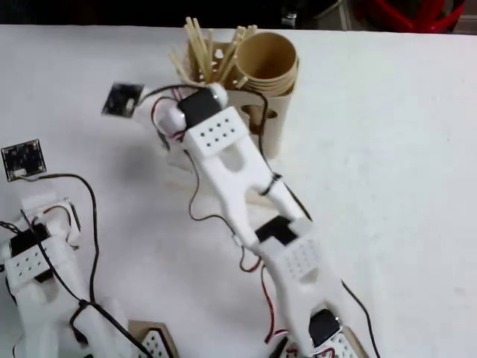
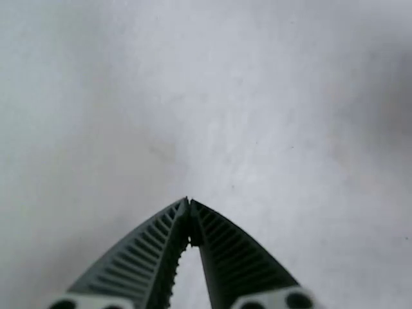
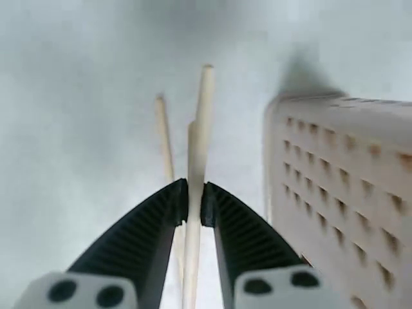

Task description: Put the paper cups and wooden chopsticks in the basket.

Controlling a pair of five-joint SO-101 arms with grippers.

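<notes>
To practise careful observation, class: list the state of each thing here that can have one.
left gripper: shut, empty.
right gripper: shut on held chopsticks, beside the basket.
basket: upright, partly filled.
paper cups: stacked upright in the basket.
basket chopsticks: standing on end in the basket.

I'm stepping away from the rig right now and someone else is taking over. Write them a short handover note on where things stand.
Left gripper: shut, empty, over the bare white table.
Right gripper: shut on pale wooden chopsticks, just outside the wall of the beige perforated basket.
Done: the stacked tan paper cups and a bundle of chopsticks stand in the basket.
Left: lift the held sticks over the rim, release them inside.
</notes>
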